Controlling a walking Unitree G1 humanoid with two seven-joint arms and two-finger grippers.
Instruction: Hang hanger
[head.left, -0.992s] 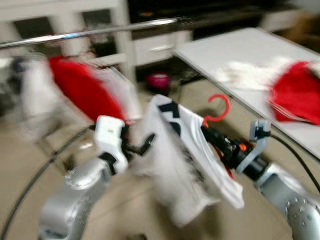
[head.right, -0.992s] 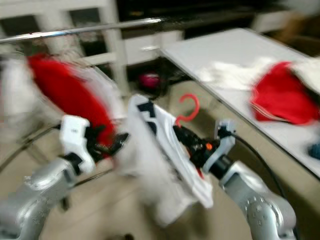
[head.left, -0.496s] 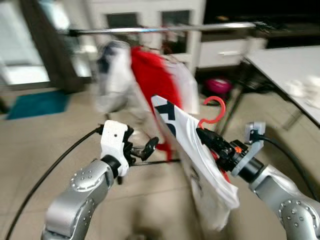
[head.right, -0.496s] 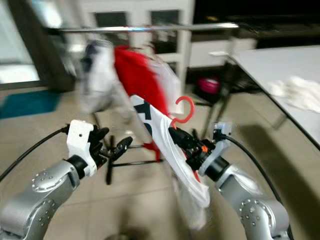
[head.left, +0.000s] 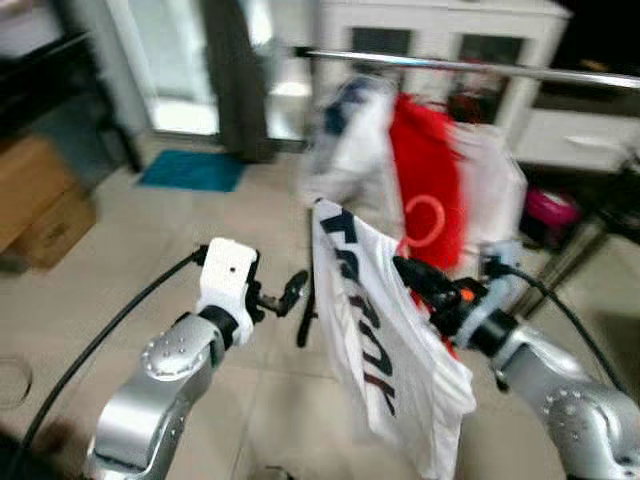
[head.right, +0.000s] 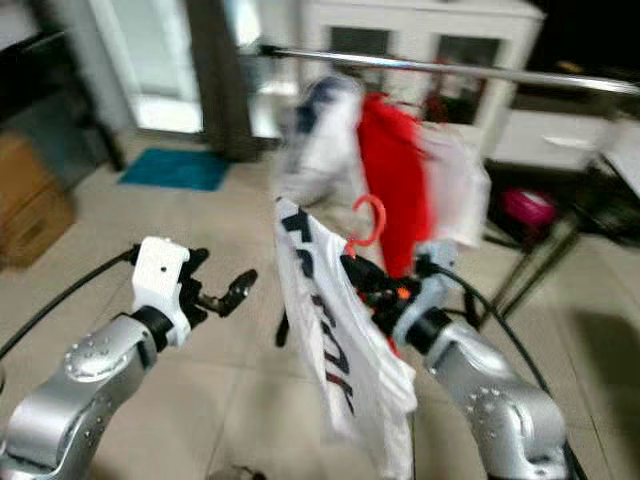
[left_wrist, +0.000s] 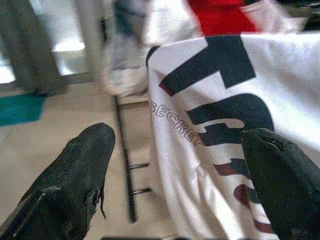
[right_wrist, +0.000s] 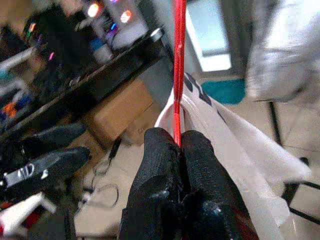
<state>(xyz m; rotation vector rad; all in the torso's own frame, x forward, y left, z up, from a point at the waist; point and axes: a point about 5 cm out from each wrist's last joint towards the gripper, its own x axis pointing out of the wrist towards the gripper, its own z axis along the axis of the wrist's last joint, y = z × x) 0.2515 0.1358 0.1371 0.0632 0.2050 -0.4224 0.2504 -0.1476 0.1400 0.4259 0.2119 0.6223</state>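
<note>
The right gripper (right_wrist: 177, 145) pinches the thin red plastic hanger (head.right: 368, 222) carrying a white lettered shirt (head.left: 375, 340), below and before the silver clothes rail (head.left: 480, 68). The left gripper (head.left: 290, 293) hovers spread and empty just beside the shirt.

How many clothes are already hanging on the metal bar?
3, though blurred: a white and blue one at the robot's left, a red one in the middle, a white one at the right. More may hide.

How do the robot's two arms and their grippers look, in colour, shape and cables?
Both arms are silver metal with rounded joints. The left arm has a white boxy wrist block, and a black cable runs to it. The right arm has a grey wrist bracket, a small orange part and a black cable. The left gripper and right gripper have long black fingers.
</note>
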